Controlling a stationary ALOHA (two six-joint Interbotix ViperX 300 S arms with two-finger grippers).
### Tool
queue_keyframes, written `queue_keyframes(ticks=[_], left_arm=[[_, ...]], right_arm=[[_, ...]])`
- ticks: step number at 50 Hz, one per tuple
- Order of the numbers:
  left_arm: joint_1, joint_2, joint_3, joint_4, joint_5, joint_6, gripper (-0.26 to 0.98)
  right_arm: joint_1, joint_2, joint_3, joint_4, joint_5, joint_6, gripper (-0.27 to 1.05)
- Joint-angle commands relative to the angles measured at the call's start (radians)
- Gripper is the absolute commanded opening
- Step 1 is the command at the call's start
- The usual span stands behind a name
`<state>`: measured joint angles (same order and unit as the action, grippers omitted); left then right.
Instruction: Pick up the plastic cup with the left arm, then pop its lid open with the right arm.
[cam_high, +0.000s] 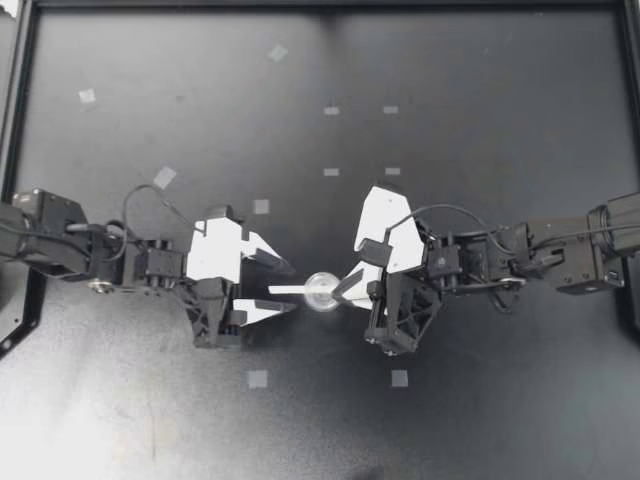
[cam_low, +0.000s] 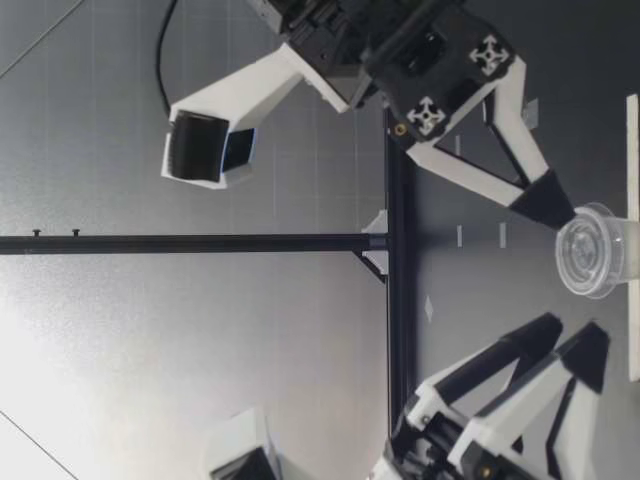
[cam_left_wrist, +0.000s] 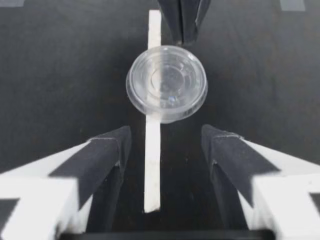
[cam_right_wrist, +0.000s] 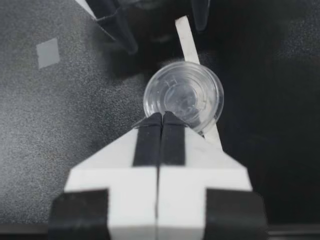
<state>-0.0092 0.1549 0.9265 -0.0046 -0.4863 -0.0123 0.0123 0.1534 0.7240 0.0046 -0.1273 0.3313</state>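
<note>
Clear cup (cam_high: 322, 291) ×1 | white strip (cam_high: 283, 290) ×1 | left hand (cam_high: 292, 286), right hand (cam_high: 341, 292): 2

1. One small clear plastic cup (cam_high: 322, 291).
2. One white strip (cam_high: 283, 290), narrow and flat.
3. Two arms (cam_high: 60, 240), one coming in from each side of the table.
4. Two grippers: the left gripper (cam_high: 291, 286) and the right gripper (cam_high: 338, 293).
5. Four fingers (cam_high: 268, 250) in all, two on each gripper.
6. Ten grey tape squares (cam_high: 261, 206) counted on the surface in the top view; any under the arms are hidden.
7. One dark table (cam_high: 480, 80).
</note>
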Motion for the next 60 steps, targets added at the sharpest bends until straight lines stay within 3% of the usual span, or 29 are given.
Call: queue_keyframes(ticks=[1, 22, 60], left_arm=[[-0.002, 0.000, -0.023, 0.003, -0.005, 0.002, 0.60], [-0.012, 0.075, -0.074, 0.003, -0.005, 0.000, 0.60], [-0.012, 0.086, -0.109, 0.002, 0.009, -0.018, 0.60]], right_arm=[[-0.015, -0.009, -0.023, 0.000, -0.011, 0.000, -0.11], [-0.020, 0.008, -0.021, -0.002, -0.029, 0.000, -0.11], [-0.020, 0.026, 0.009, 0.000, -0.029, 0.026, -0.11]])
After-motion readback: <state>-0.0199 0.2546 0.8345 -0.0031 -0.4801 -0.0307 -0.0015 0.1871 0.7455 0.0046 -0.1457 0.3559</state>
